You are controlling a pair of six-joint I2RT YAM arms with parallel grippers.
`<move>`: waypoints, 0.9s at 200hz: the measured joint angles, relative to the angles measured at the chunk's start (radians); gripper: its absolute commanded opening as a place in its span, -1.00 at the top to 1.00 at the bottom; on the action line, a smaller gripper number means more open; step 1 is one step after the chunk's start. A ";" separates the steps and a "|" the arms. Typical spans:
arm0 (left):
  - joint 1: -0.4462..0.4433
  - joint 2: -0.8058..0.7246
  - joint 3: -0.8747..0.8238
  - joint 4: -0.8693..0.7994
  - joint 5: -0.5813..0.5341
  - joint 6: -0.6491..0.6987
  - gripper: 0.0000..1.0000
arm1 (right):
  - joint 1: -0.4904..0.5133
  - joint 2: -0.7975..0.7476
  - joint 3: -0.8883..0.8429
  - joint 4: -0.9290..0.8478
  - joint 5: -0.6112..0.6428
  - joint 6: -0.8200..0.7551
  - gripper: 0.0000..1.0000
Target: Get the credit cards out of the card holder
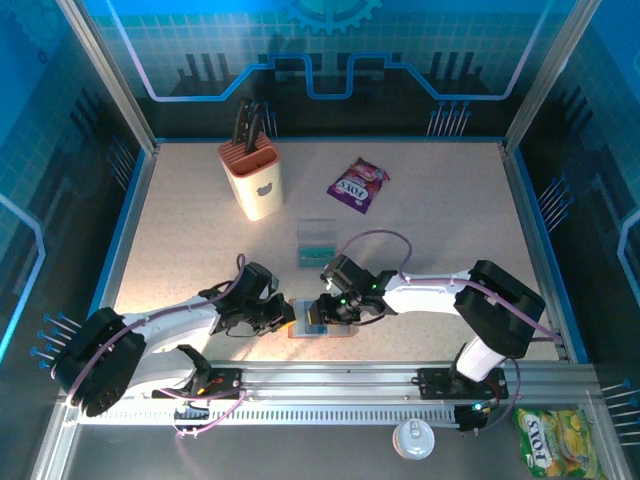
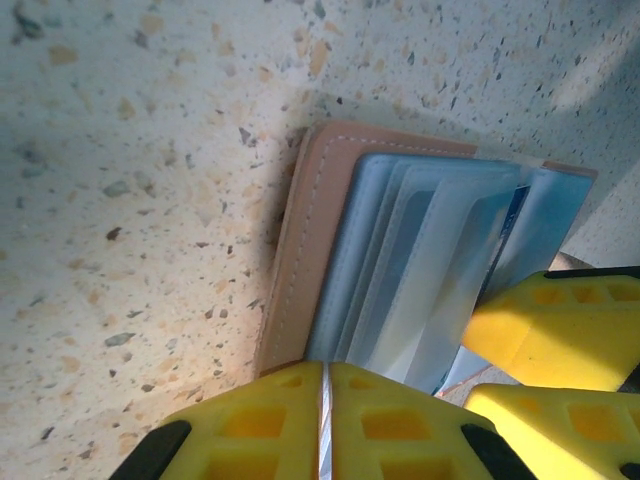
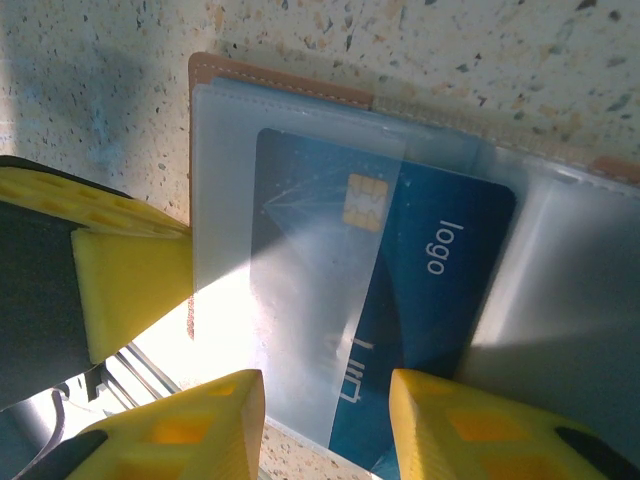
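The tan leather card holder [image 1: 325,328] lies open near the table's front edge, its clear sleeves [image 2: 420,260] fanned upward. A blue credit card [image 3: 400,290] with a chip and the word "logo" sits inside a sleeve. My left gripper [image 2: 325,375] is nearly shut at the holder's edge, with a narrow gap between its yellow fingers. My right gripper [image 3: 325,430] is open, one finger on each side of the blue card's near end. In the top view both grippers, left [image 1: 283,318] and right [image 1: 318,312], meet over the holder.
A clear tray [image 1: 318,243] with something teal in it stands just behind the holder. Farther back are a knife block [image 1: 252,178] and a purple snack packet [image 1: 358,185]. The metal rail [image 1: 350,378] runs right in front of the holder.
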 measured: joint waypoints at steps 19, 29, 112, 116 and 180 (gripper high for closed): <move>0.000 -0.010 0.001 -0.013 -0.005 0.000 0.77 | 0.000 0.000 0.000 0.000 0.000 0.000 0.21; 0.000 -0.016 0.002 -0.022 -0.008 0.001 0.77 | 0.000 0.000 0.000 0.000 0.000 0.000 0.21; 0.000 -0.066 0.017 -0.065 -0.026 0.018 0.77 | 0.000 0.000 0.000 0.002 -0.016 0.000 0.21; 0.000 -0.066 0.017 -0.067 -0.026 0.018 0.77 | 0.000 0.000 0.000 0.002 -0.016 0.000 0.21; 0.000 -0.066 0.024 -0.074 -0.026 0.018 0.77 | 0.000 -0.001 0.000 0.003 -0.023 0.000 0.21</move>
